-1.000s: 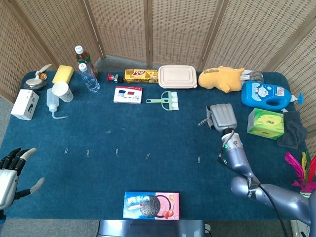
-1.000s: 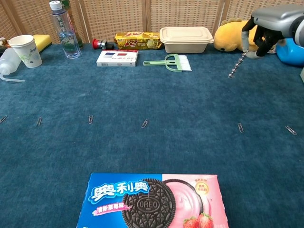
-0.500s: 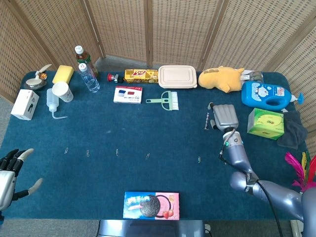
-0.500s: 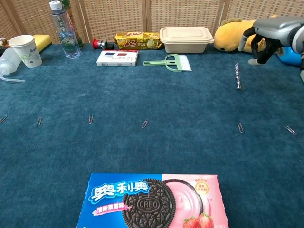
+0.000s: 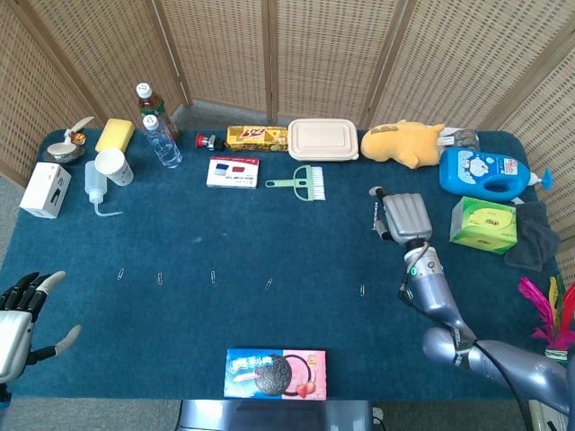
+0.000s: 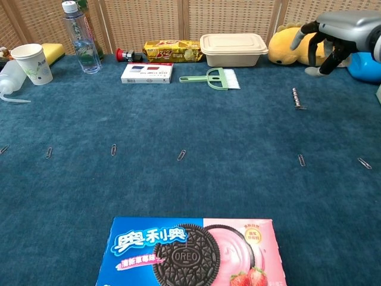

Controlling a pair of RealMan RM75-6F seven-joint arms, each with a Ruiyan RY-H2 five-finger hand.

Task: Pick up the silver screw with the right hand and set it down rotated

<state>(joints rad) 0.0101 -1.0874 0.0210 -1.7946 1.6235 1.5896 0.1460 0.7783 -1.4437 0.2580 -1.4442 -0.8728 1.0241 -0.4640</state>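
The silver screw lies flat on the blue table cover at the right, its length running roughly toward and away from me. My right hand hovers above and behind it with fingers spread, holding nothing and not touching it. In the head view the right hand shows from above, right of the table's middle, with the screw showing at its left edge. My left hand hangs off the table's near left corner, fingers apart and empty.
Paper clips lie in a row across the middle. A cookie box sits at the front edge. Behind the right hand are a yellow plush and a blue bottle; right of the hand is a green box. A brush and a lidded tray stand at the back.
A second ago the screw hung from my right hand's fingers. The hand has let it go and risen; the screw now lies on the cover, turned from its earlier slant.
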